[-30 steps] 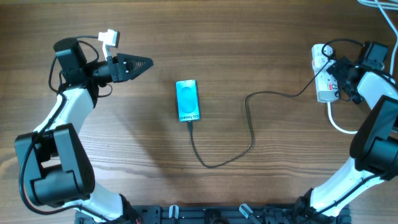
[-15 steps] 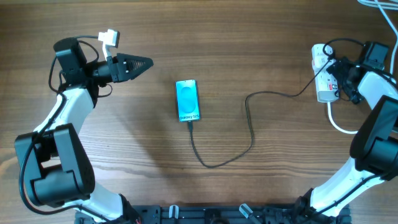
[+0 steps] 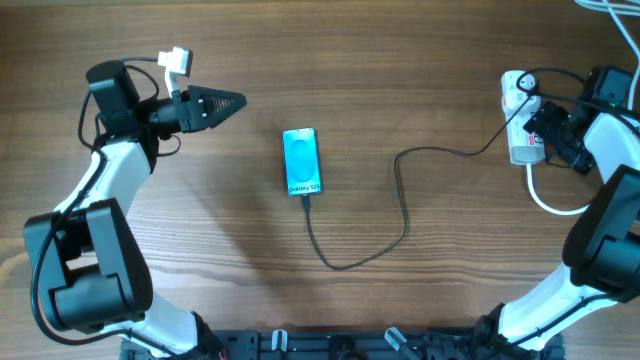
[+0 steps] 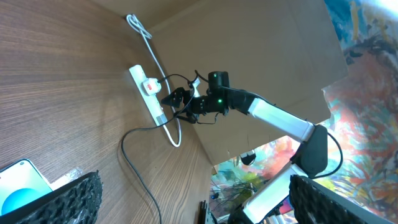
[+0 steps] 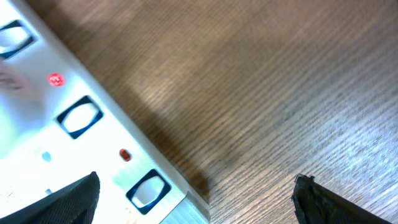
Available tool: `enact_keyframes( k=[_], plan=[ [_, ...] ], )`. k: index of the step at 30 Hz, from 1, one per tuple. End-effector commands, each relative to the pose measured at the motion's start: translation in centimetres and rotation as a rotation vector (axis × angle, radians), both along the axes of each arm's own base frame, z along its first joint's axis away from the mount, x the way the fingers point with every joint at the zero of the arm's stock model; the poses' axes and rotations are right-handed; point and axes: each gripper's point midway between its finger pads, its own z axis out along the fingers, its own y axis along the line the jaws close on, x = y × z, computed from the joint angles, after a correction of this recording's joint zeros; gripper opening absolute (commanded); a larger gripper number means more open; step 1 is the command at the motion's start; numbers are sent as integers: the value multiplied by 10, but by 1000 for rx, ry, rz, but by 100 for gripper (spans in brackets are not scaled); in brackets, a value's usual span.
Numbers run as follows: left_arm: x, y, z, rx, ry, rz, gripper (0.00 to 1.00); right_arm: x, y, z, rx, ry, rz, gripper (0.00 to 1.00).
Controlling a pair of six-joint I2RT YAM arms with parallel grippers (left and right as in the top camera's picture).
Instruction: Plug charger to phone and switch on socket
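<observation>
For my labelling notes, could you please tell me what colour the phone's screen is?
The phone screen is teal-blue; overhead view shows it best.

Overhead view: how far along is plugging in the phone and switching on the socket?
Done: charger appears plugged into the phone. In hand: open right gripper beside the socket; one red light glows, so probably switched. Left: confirm; left gripper idle, open.

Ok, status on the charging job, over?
Both open: left hand parked aside, right hand at socket. Black charger meets phone at bottom edge, looks plugged. Nothing in the way.
</observation>
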Motion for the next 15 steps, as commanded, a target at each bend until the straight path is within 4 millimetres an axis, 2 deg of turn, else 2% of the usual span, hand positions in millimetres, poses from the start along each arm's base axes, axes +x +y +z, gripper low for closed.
enact_keyframes(
  k=[1, 3, 15],
  plan=[
    [1, 2, -1, 3, -9, 6, 100, 0, 13, 8, 14, 5, 140, 100],
    [1, 2, -1, 3, -9, 7, 100, -4, 16, 6, 34, 16, 141, 100],
    [1, 2, -1, 3, -9, 7, 100, 18, 7, 15, -14, -76, 143, 100]
  ],
)
